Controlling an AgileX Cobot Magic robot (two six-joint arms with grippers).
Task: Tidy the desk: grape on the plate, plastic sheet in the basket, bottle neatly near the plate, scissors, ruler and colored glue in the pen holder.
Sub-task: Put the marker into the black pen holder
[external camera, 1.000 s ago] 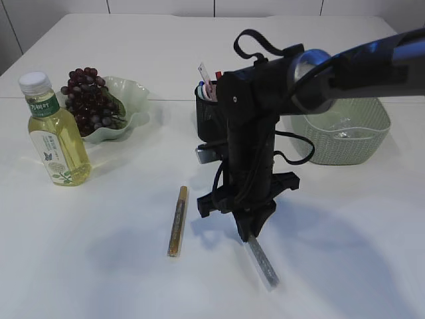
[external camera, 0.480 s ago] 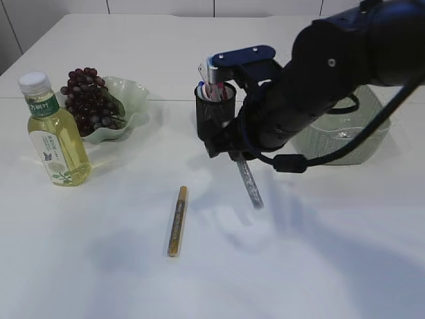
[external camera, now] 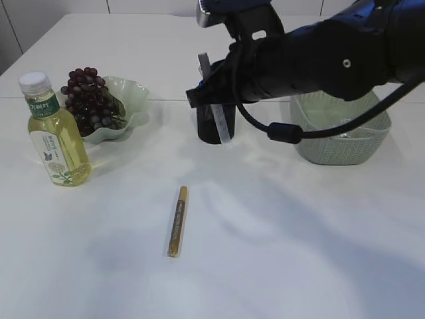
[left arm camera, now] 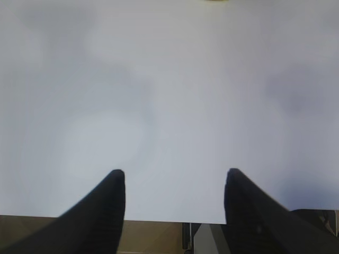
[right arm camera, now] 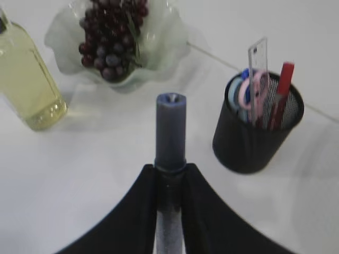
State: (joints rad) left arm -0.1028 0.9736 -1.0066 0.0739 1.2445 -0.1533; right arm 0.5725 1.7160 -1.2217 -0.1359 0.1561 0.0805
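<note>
Yellow-filled bottle (external camera: 56, 133) upright at far left, just beside plate (external camera: 133, 100) carrying grape (external camera: 89, 103). Gold glue stick (external camera: 177, 220) flat on table (external camera: 319, 252), well apart from both grippers. Black mesh pen holder (right arm camera: 257, 132) containing scissors (right arm camera: 253, 91), ruler (right arm camera: 258, 63) and red pen (right arm camera: 280, 92). Right gripper (right arm camera: 170, 174) clamped on grey glue stick (right arm camera: 170, 127), held above holder. Basket (external camera: 345, 133) at right. Left gripper (left arm camera: 174, 185) spread apart, empty, over bare table.

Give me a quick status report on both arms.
Right gripper shut on silver glue stick, near pen holder. Left gripper open, empty. Gold glue stick on table. Nothing blocking.
</note>
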